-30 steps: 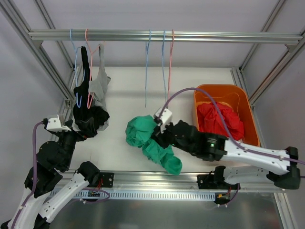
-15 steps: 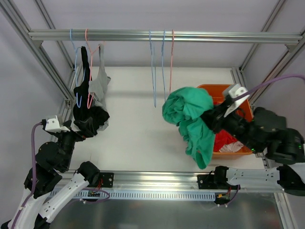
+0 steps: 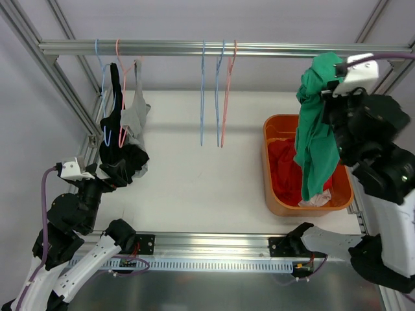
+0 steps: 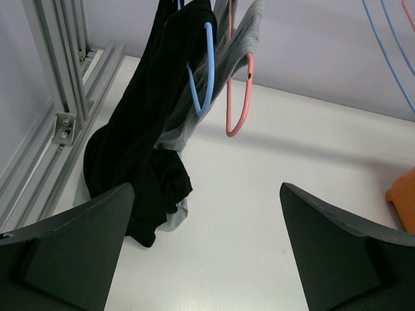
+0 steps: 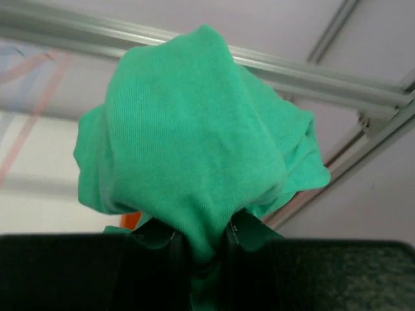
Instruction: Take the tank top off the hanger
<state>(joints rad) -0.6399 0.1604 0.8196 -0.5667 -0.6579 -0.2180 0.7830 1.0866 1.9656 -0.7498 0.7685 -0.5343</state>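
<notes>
Clamping the green tank top (image 5: 194,142) tight, the right gripper (image 5: 204,249) now sits upper right, having swung up from mid-frame a second ago. The top's clear of the hangers (image 3: 217,97), long axis vertical, hem pointing down over the orange bin (image 3: 267,175). The drop looks next. The left gripper (image 4: 207,259) gapes idle.

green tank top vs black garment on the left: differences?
The green tank top is off any hanger, pinched in the right gripper; the black garment hangs on a blue wire hanger, ungripped. The tank top dangles over the orange plastic bin; the black garment hangs far left. Both are bunched, drooping cloth.
</notes>
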